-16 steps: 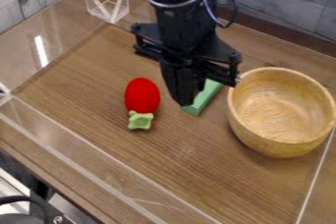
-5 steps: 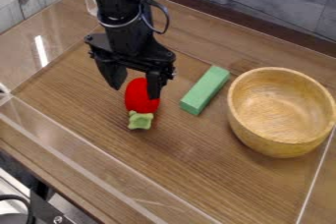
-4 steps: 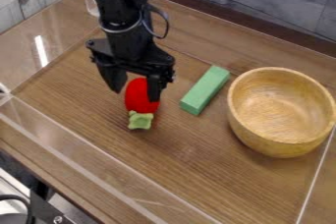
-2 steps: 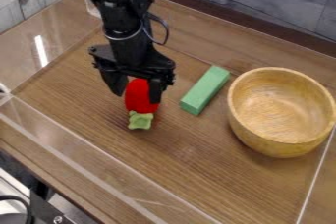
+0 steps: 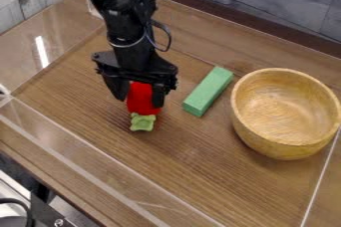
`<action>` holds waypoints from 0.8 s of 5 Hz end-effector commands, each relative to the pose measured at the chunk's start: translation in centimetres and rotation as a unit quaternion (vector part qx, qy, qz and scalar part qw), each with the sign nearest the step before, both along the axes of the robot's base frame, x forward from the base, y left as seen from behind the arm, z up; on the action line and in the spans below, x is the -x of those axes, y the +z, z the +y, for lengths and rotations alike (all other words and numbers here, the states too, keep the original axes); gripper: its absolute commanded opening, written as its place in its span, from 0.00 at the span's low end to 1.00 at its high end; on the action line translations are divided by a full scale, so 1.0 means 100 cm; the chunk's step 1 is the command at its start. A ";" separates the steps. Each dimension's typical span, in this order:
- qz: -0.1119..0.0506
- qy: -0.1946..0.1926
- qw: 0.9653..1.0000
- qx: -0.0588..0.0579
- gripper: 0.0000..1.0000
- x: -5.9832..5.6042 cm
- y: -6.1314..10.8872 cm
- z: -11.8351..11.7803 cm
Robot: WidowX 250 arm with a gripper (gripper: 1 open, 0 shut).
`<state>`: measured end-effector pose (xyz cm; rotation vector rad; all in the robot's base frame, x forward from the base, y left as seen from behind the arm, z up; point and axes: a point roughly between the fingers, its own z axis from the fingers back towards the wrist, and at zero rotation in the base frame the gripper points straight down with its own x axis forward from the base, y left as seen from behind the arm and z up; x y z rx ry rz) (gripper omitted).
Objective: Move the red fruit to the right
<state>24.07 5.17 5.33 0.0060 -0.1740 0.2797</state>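
Where the black arm reaches straight down over the wooden bench (image 5: 94,161), its pincer (image 5: 139,96) stands with the jaws apart, one on each side of the red toy strawberry (image 5: 140,97), and whether they touch it cannot be told. The strawberry lies on the bench left of centre, its light green leafy cap (image 5: 143,122) pointing toward the camera. Just to its right lies a green block (image 5: 206,91), and further right stands a wooden bowl (image 5: 284,113)
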 end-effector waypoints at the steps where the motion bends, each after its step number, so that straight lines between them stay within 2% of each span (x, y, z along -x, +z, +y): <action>1: -0.013 0.003 1.000 -0.005 1.00 -0.006 0.002 0.002; 4: -0.017 0.008 1.000 -0.008 1.00 -0.012 -0.006 -0.002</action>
